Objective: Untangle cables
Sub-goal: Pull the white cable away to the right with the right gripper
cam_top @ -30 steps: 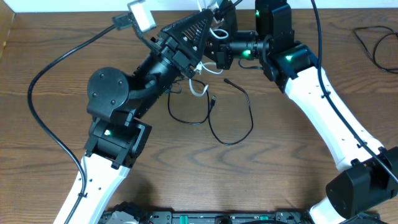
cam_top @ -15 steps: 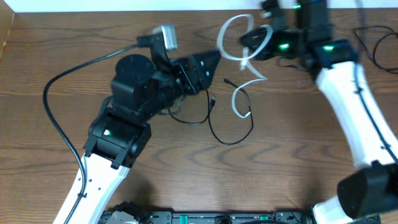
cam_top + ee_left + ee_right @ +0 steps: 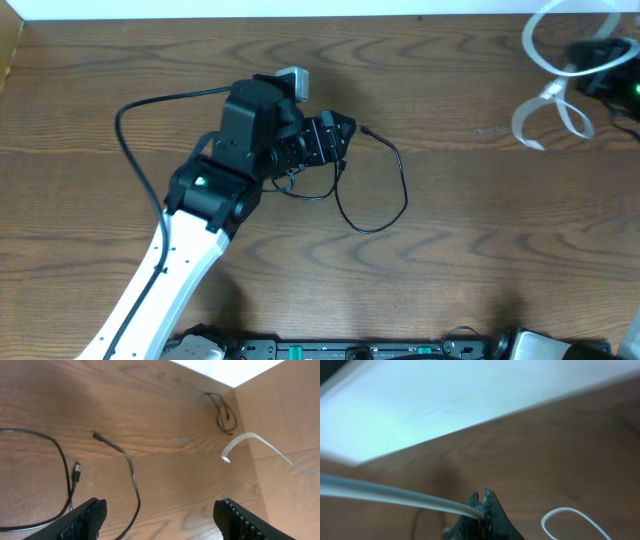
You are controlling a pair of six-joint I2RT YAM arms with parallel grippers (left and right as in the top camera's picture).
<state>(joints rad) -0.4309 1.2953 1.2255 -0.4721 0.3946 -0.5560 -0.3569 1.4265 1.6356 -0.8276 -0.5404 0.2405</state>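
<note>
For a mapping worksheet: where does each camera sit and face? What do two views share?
Overhead: above, facing down at wooden table; left arm shows.
Left wrist: behind open left claw, facing across tabletop; fingers show.
Right wrist: behind right claw, facing tabletop; claw grips thin white cord.
Shared, overhead and left wrist: thin black cord.

The left gripper (image 3: 160,508) is spread wide. The black cable (image 3: 131,467) loops across the table (image 3: 175,480), and the white cable (image 3: 250,436) curves near its far right corner.

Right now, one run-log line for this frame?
left fingers: open, above black cable | right fingers: shut on white cable, far right | tangle: none visible
</note>
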